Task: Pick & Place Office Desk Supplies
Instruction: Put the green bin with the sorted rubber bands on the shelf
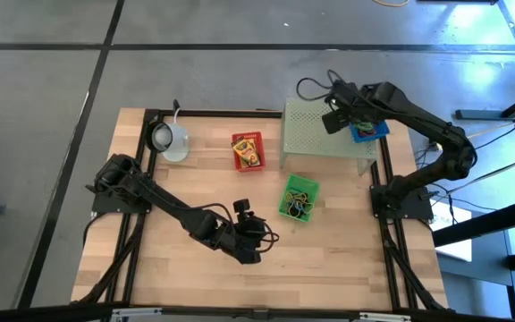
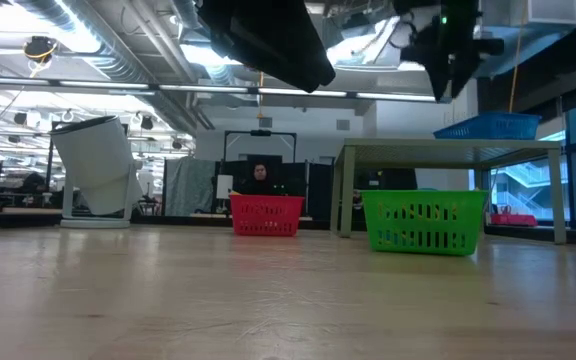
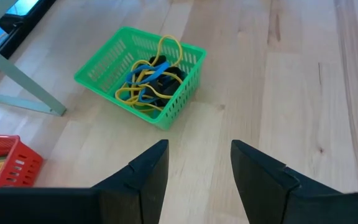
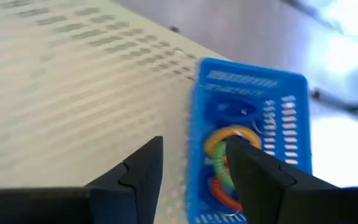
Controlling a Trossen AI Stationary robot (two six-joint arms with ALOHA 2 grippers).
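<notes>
A green basket (image 1: 298,199) (image 3: 143,76) stands on the table and holds yellow and blue loops (image 3: 146,79) and dark clips (image 3: 169,79). A red basket (image 1: 248,150) holds the yellow printed box (image 1: 249,148). A blue basket (image 1: 367,131) (image 4: 250,143) with orange, green, red and blue loops (image 4: 225,162) rests on the pale green perforated stand (image 1: 325,130). My left gripper (image 3: 197,146) (image 1: 259,240) hovers open and empty over bare wood, near-left of the green basket. My right gripper (image 4: 194,142) (image 1: 333,121) hangs open and empty above the stand, beside the blue basket.
A pale cylinder on a round base (image 1: 173,140) (image 2: 98,170) sits tilted at the table's far left. The stand's legs (image 2: 346,190) rise right of the red basket (image 2: 266,215). Bare wood (image 1: 177,268) lies along the near edge. A person (image 2: 259,178) sits in the room beyond the table.
</notes>
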